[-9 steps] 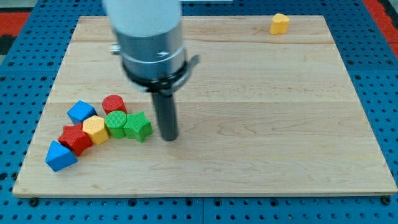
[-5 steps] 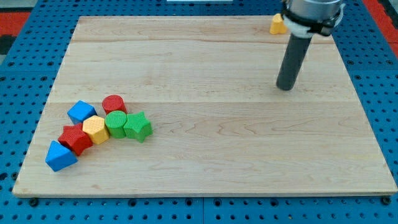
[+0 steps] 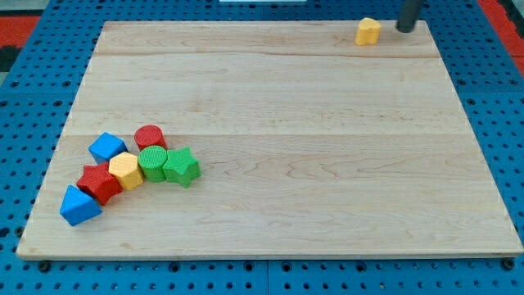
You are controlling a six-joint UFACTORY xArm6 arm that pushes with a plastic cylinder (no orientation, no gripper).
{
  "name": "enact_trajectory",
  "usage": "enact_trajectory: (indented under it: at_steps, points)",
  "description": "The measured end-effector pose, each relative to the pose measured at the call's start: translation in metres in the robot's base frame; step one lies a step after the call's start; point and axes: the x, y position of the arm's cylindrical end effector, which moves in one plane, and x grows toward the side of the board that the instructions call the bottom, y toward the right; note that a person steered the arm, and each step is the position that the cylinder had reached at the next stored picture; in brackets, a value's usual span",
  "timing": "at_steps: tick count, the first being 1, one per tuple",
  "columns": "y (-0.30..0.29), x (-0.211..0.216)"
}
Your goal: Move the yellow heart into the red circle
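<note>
Moving across the board, my tip point(image 3: 405, 29) beside yellow heart point(image 3: 368, 31)

The straight dark rod point(image 3: 408, 16) is cut off by the view's top edge; only its lower end and my tip point(image 3: 405, 30) show.

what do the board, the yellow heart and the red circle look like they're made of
Board: pale wood by the look of it, with visible grain lines and plank seams, matte finish. Yellow heart: probably plastic, solid even colour; too small to see texture. Red circle: likely plastic, fine ridges on top, possibly 3D printed. My tip sits just to the heart's right.
</note>
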Motion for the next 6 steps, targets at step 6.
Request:
enact_trajectory:
  at_steps: [6]
  points:
    - [-0.206,0.026]
